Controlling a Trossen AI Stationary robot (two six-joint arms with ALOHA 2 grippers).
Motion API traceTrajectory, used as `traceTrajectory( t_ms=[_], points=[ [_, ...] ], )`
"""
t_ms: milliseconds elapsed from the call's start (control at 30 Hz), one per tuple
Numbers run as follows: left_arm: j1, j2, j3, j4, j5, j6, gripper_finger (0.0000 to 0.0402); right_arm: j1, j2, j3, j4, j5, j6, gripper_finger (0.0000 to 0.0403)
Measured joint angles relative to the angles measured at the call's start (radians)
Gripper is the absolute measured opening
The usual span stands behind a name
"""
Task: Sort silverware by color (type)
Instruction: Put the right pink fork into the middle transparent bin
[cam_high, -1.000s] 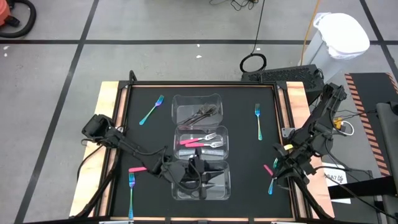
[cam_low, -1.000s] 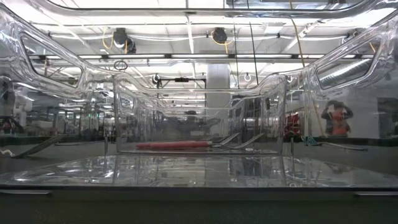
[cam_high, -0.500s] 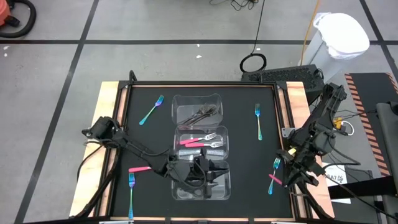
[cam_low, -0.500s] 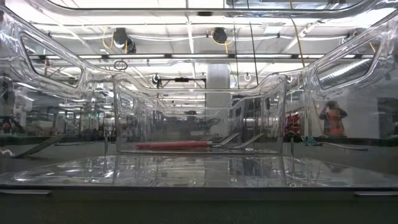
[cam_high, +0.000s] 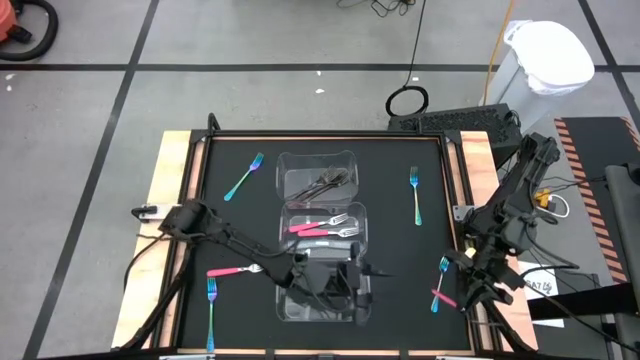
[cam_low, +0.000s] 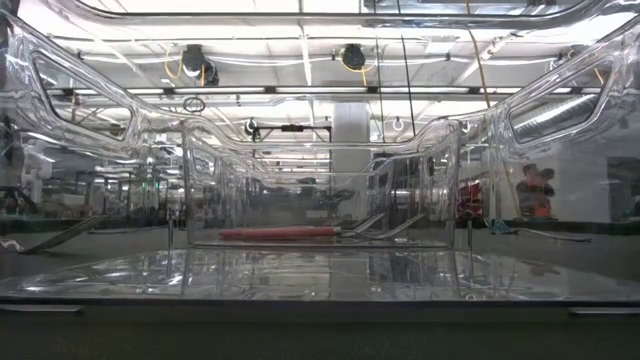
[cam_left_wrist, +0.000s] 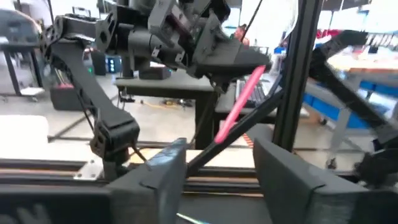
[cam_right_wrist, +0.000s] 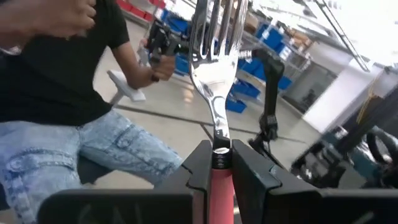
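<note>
Our right gripper (cam_right_wrist: 214, 163), jaws clamped on a pink-handled fork (cam_high: 438, 292), hangs right of the middle container (cam_high: 362, 222), where pink forks lie. Our left gripper (cam_high: 352, 285), jaws apart, hovers over the nearest container.

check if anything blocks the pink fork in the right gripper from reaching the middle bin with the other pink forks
Nothing visible does. The right gripper holds the pink fork at the table's right edge; only bare mat lies between it and the middle container. The left gripper is over the nearest container.
</note>
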Motion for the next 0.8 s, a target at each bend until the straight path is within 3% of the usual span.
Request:
traceTrajectory(
  t_ms=[133,300,567,800],
  points=[
    [0.005,0.078,0.114,-0.005,-0.004,0.069,0.0225,0.000,0.017,0.000,0.046,-0.002,-0.001,0.0036],
    [0.009,0.160,0.240,-0.009,-0.006,0.138,0.0239,0.000,0.026,0.000,0.093,0.018,0.003,0.0036],
    [-0.001,0.198,0.328,-0.071,-0.074,0.232,0.0240,0.001,0.030,0.000,0.140,0.341,0.072,0.0036],
    [-0.002,0.198,0.338,-0.097,-0.109,0.229,0.0240,0.002,0.037,0.000,0.166,0.401,0.078,0.0036]
  ],
)
